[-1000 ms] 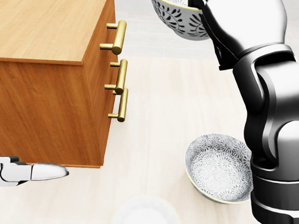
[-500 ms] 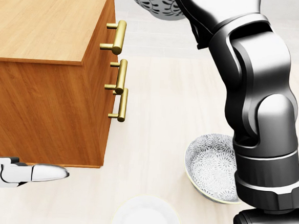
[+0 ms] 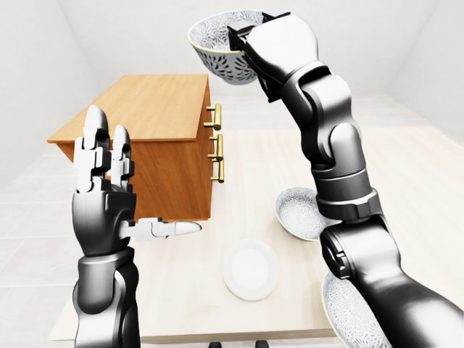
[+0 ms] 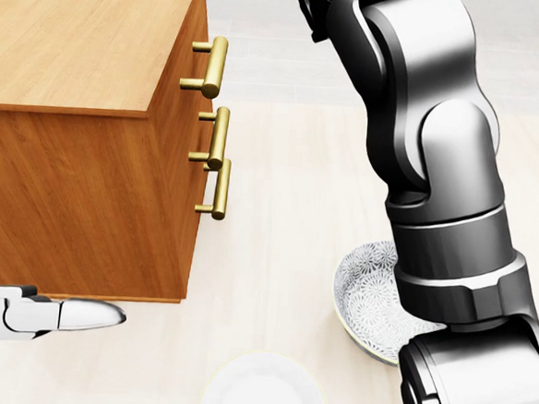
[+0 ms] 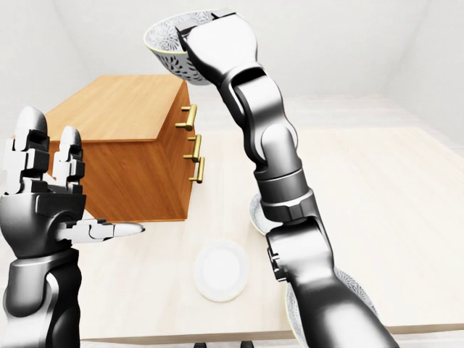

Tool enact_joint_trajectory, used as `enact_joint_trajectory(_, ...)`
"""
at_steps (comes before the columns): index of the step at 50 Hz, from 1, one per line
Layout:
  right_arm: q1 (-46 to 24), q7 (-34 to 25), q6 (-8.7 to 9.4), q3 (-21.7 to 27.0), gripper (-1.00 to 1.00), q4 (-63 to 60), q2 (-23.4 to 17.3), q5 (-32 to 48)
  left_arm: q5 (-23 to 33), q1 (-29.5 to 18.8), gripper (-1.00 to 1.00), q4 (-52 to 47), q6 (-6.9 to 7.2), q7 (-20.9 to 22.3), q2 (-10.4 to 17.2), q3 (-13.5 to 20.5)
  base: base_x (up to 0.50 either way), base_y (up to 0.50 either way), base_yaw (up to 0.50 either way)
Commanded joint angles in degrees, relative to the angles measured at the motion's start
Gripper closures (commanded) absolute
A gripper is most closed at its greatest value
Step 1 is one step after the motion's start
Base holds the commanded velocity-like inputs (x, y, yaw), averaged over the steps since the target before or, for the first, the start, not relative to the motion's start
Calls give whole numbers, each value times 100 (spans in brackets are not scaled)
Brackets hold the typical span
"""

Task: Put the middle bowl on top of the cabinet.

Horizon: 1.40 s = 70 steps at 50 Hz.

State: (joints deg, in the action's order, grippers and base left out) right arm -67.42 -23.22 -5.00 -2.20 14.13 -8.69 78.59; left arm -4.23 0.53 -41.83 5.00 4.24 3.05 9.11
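Abt halfway: your R hand (image 3: 255, 38), fingers clamped on the rim, holds the middle bowl (image 3: 216, 54) high above the right edge of the cabinet (image 3: 152, 109) in left-eye view; L hand (image 3: 105, 196) idle, fingers apart; to do: carry over top & set down.

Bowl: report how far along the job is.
Done: the bowl is off the table, gripped by the right hand and held higher than the cabinet. In hand: the carry; in the head view it hangs just right of the cabinet's handled side. Left: bring it over the top, set it down, release. The left hand is open, idle.
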Motion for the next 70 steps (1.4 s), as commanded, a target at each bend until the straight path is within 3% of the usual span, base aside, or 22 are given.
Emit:
enact_joint_trajectory(1, -552, 333, 0, -58, 100, 626, 196, -277, -133, 8, -100, -51, 0, 41, -32, 40, 0, 0, 0)
enact_joint_trajectory(24, -527, 168, 0, -120, 100, 600, 277, -257, -159, 17, -100, -75, 0, 50, -39, 56, 0, 0, 0)
enact_joint_trajectory(34, -782, 869, 0, -223, 100, 1428, 553, -300, -163, 18, -100, -110, 0, 43, -37, 60, 0, 0, 0)
enact_joint_trajectory(52, -2171, 2303, 0, -265, 100, 3766, 841, -526, -186, 13, -100, -136, 0, 43, -40, 63, 0, 0, 0)
enact_joint_trajectory(70, -3028, 3157, 0, -360, 100, 5242, 1296, -744, -232, 21, -100, -99, 0, 51, -40, 103, 0, 0, 0)
